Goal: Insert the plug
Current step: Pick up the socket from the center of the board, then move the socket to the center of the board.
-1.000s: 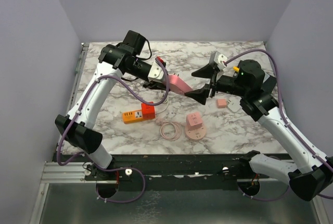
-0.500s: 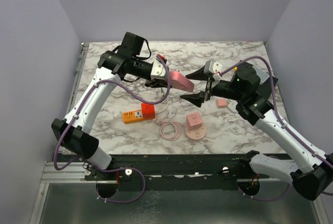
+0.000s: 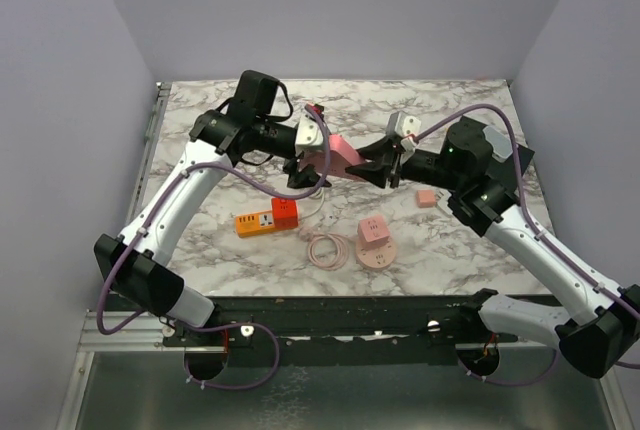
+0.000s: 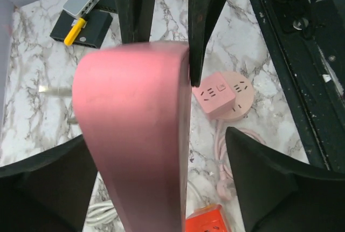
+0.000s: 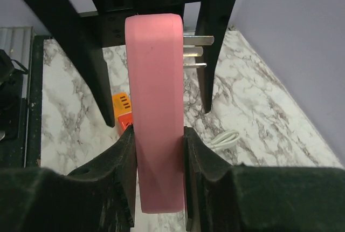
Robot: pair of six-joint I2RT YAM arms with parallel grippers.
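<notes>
The plug (image 5: 156,113) is clamped by the right gripper (image 3: 374,165), the left gripper (image 3: 308,168) parted around it; the socket (image 3: 376,240) is seen below both, nearer the right arm.

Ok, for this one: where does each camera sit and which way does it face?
Top external: above and behind the arm bases, looking down on the table; both arms show, left gripper and right gripper meet at the pink plug.
Left wrist: on the left arm, looking down past its own open fingers at the plug and the round socket.
Right wrist: on the right arm, looking along its own fingers, shut on the plug.
Shared: all three show the plug.
</notes>
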